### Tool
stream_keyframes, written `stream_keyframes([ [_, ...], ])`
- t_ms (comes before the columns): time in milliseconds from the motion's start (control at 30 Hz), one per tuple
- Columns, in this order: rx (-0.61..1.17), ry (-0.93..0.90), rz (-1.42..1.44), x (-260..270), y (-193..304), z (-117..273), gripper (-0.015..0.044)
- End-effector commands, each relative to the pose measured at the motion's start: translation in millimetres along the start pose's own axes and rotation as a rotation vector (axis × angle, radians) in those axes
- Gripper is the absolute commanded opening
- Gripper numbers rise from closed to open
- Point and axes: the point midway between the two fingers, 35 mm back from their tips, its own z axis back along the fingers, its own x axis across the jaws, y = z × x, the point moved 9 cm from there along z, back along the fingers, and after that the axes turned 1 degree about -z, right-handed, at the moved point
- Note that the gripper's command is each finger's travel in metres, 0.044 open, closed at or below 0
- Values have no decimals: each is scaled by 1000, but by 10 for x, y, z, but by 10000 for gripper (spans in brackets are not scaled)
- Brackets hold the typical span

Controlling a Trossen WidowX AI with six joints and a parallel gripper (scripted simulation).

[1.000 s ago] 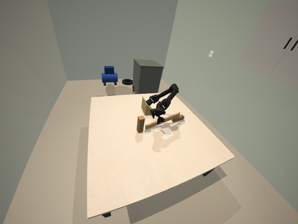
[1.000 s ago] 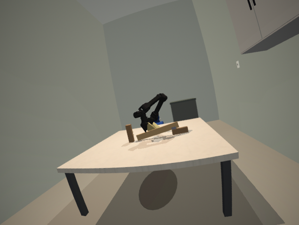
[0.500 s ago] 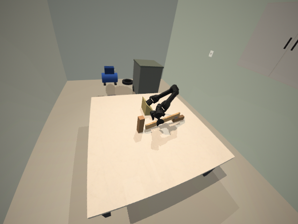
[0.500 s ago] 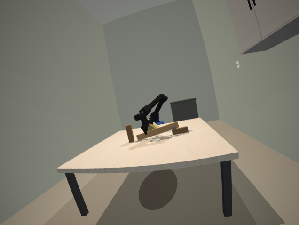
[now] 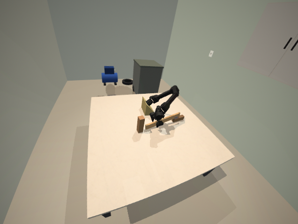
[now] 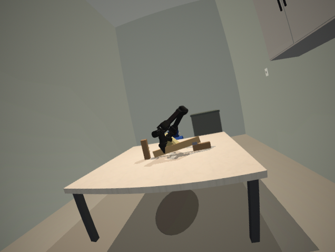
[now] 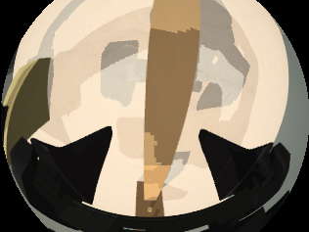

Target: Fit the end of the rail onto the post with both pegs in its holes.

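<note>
The wooden rail [image 5: 171, 117] [image 6: 178, 145] [image 7: 172, 87] slopes down toward the post, its near end low at the table and a small gap short of the post. Its far end sits at the bracket on the footboard block [image 5: 180, 117] [image 6: 202, 146]. The short post [image 5: 140, 124] [image 6: 145, 149] [image 7: 141, 195] stands upright; a peg shows faintly in the wrist view. My gripper [image 5: 156, 121] [image 6: 166, 146] [image 7: 156, 132] is open, its fingers on either side of the rail nearer its low end. The rail lies between them, ungripped. The holes in the rail's end are not visible.
A yellowish angled board [image 5: 145, 107] [image 7: 30, 99] stands behind the rail, near the arm's base. The arm [image 5: 168, 102] [image 6: 173, 119] reaches over from the back of the table [image 5: 120, 156] [image 6: 189, 173]. A grey cabinet [image 5: 148, 78] stands on the floor beyond.
</note>
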Motion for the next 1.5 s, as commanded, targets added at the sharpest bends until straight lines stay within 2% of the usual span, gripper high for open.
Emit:
stream_keyframes([
  [0, -9, -4, -5, 21, -8, -77, 440],
  [67, -9, -4, -5, 22, -9, -87, 440],
  [567, -9, -4, -5, 22, -9, -87, 46],
  [800, -9, -4, -5, 22, -9, -87, 0],
  [1467, -9, -4, -5, 19, -1, -41, 0],
])
